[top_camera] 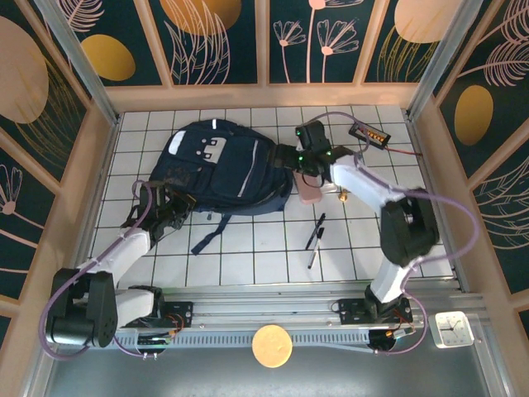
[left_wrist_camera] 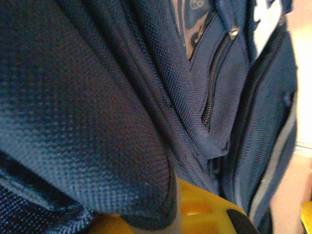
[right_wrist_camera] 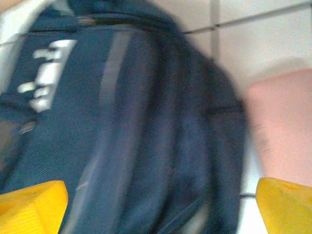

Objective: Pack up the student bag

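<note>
- The student bag (top_camera: pixel 219 169) lies flat on the table (top_camera: pixel 248 256), in the upper middle of the top view.
- Your left gripper (top_camera: pixel 169 207) is squeezed together at the bag's lower left corner. It looks pinched on a fold of the blue cloth.
- Your right gripper (top_camera: pixel 291 159) is at the bag's right end. Its yellow fingers (right_wrist_camera: pixel 29 207) are wide apart and hold nothing.
- I think packing has hardly begun. A pink thing (top_camera: pixel 310 192) lies just beside the bag, and two pens (top_camera: pixel 317 227) lie lower right of it.
- You cannot see inside the bag.
- The table has white tiles with dark lines.
- The walls (top_camera: pixel 331 41) around it are dark blue with gold circles and pink flowers.
</note>
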Controlling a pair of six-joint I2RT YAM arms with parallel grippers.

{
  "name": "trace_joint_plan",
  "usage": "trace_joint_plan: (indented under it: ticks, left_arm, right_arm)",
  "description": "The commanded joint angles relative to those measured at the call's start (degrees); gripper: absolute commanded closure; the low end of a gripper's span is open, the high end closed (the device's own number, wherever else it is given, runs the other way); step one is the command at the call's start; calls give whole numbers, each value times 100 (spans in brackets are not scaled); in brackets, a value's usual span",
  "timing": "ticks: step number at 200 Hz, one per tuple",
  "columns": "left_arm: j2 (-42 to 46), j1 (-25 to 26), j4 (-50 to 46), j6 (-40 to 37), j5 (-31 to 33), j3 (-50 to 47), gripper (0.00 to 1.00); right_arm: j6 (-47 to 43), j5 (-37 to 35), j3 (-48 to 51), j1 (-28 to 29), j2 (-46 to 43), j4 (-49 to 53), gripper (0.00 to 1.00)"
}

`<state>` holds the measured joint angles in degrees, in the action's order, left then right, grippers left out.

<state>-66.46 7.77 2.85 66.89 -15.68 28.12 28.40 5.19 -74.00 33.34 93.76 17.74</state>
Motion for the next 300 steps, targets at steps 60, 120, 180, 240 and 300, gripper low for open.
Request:
trace_joint_plan:
  ticks: [60,120,180,240,300]
  left_arm:
    - [844,765,326,1834,351,710,100]
    - [804,1350,82,2290,803,1295,100]
    - [731,1731,-81,2476,1048,1652,100]
    - [801,1859,-42,2752,1122,1686,100]
    - [895,1880,22,2871,1128,1555,100]
  right_arm:
    - [1688,2067,2385,1632,-1475,-2599,6]
    - [2038,1854,2133,2038,-117,-4349,11]
    - [2870,1852,2030,1799,609,-6005,20]
    - [2977,1434,1987,1564,666,-6234,23]
    - [3017,1493,1937,1517,709,-6420,39]
